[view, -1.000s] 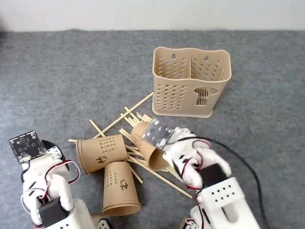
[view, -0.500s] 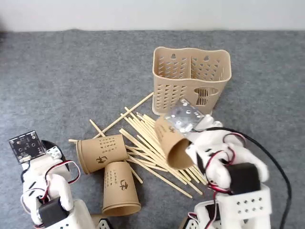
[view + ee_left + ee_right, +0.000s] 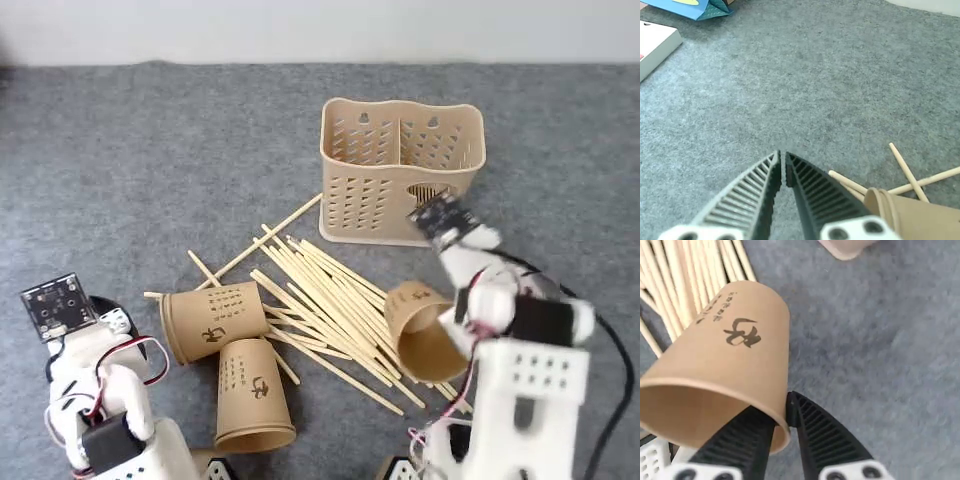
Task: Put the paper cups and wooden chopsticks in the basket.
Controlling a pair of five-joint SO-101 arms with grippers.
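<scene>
The basket [image 3: 370, 205] looks empty; right gripper [image 3: 789, 404] pinches 1 cup [image 3: 730, 355] by its rim, left gripper [image 3: 782, 161] closed on nothing; at least 3 cups [image 3: 212, 320], chopsticks [image 3: 330, 290] lie outside.

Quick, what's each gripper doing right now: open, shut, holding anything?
Left gripper: shut, holding nothing.
Right gripper: shut on the rim of a paper cup.
</scene>
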